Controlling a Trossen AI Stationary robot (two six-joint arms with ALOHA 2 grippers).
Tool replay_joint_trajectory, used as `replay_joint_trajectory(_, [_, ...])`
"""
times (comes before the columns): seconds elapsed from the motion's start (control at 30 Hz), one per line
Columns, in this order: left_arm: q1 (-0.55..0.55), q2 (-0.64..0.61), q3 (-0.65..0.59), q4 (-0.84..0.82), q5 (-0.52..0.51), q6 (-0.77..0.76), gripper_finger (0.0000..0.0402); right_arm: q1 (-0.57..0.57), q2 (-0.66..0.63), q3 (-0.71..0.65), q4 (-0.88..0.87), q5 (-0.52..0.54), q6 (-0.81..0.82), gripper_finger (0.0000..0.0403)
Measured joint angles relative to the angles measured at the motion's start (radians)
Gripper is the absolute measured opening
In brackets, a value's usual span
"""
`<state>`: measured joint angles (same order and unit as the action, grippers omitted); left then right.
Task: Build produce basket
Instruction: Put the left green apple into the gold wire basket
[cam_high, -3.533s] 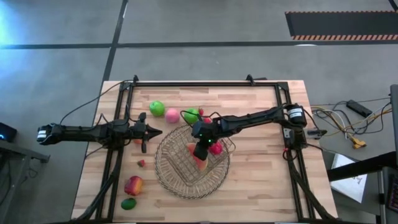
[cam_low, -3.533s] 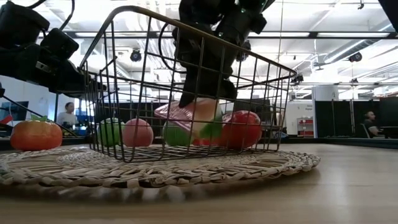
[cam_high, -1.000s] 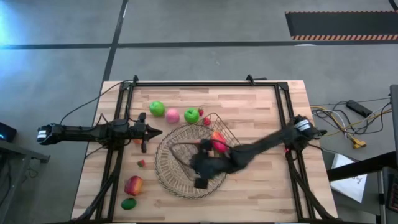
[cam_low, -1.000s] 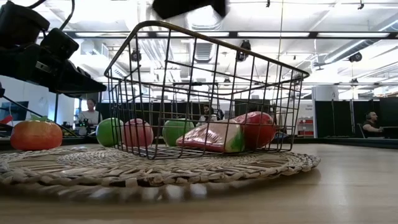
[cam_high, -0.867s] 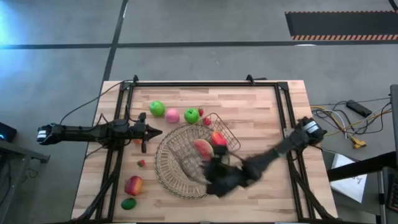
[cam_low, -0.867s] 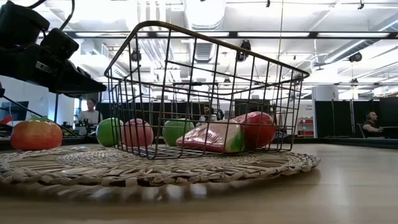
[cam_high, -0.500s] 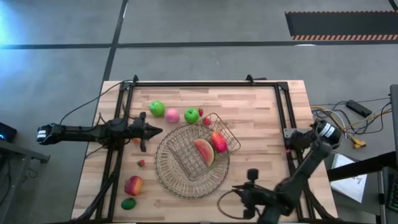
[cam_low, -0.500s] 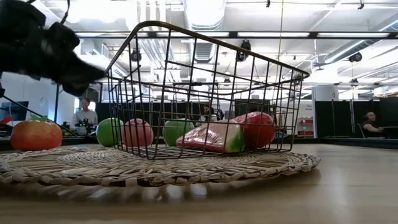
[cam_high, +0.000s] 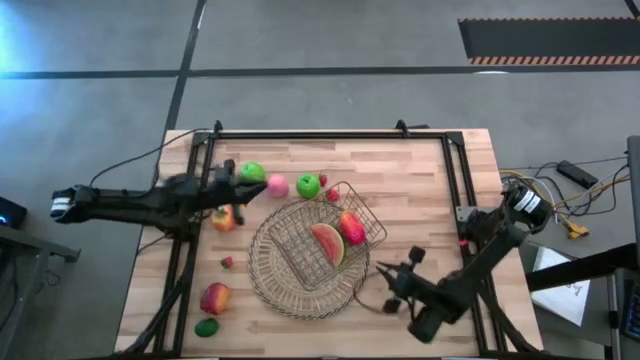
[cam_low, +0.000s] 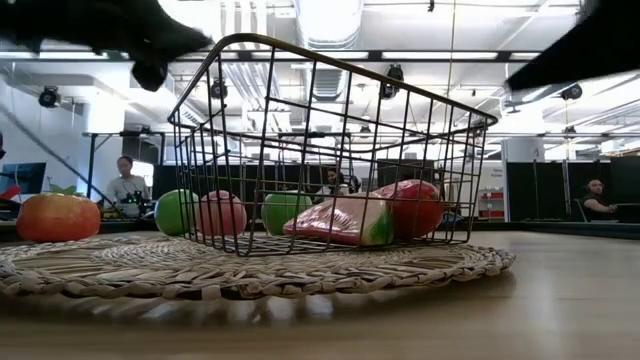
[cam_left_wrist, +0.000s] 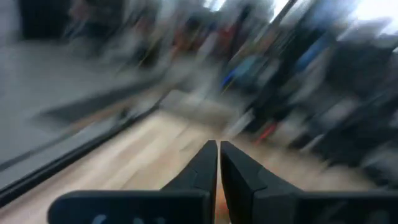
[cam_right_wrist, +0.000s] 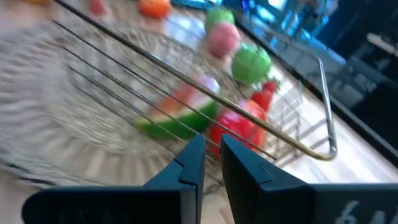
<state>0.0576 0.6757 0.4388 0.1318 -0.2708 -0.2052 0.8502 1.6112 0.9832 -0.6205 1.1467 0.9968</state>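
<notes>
From above, the basket (cam_high: 322, 238) is seen sitting on the round mat (cam_high: 270, 272) near the middle of the tabletop (cam_high: 420, 190), holding a watermelon slice (cam_high: 329, 243) and a red fruit (cam_high: 351, 228). Two green apples (cam_high: 252, 173) and a pink peach (cam_high: 277, 186) are lying toward the far edge; a mango (cam_high: 214, 297) and a lime (cam_high: 206, 327) are resting near the front left corner. The left gripper (cam_high: 238, 180) is being carried beside the apple; the right gripper (cam_high: 398, 283) is hanging near the front edge.

At table height, the fruits are looking small, rounded, light and smooth, so slipping is judged likely; a hold across the widest part is advised.

In the left wrist view, the fingers are pressed together, empty.

In the right wrist view, the fingers are nearly together, holding nothing.
</notes>
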Motion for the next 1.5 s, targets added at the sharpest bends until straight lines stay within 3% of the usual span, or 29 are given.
replay_joint_trajectory(0.13, [0.041, 0.176, 0.275, -0.529, -0.171, 0.005, 0.0003, -0.069, -0.020, -0.059, 0.000, -0.051, -0.008, 0.0043])
replay_joint_trajectory(0.27, [0.123, 0.331, 0.484, -0.907, -0.207, -0.048, 0.0021, -0.119, -0.027, -0.119, -0.001, -0.054, -0.006, 0.0043])
replay_joint_trajectory(0.43, [0.239, 0.465, 0.561, -1.120, -0.204, -0.075, 0.0091, -0.146, -0.026, -0.199, 0.000, -0.055, 0.040, 0.0043])
replay_joint_trajectory(0.7, [0.430, 0.571, 0.525, -1.114, -0.025, -0.026, 0.0234, -0.146, -0.027, -0.266, -0.001, -0.055, 0.094, 0.0043])
replay_joint_trajectory(0.87, [0.497, 0.616, 0.516, -1.097, 0.005, -0.015, 0.0294, -0.146, -0.027, -0.272, 0.020, -0.048, 0.106, 0.0043])
replay_joint_trajectory(1.17, [0.608, 0.693, 0.515, -0.985, 0.102, 0.027, 0.0344, -0.144, -0.027, -0.272, 0.155, -0.046, 0.076, 0.0043])
replay_joint_trajectory(1.5, [0.661, 0.765, 0.471, -0.911, 0.120, 0.056, 0.0351, -0.132, -0.026, -0.237, 0.215, -0.049, 0.015, 0.0043])
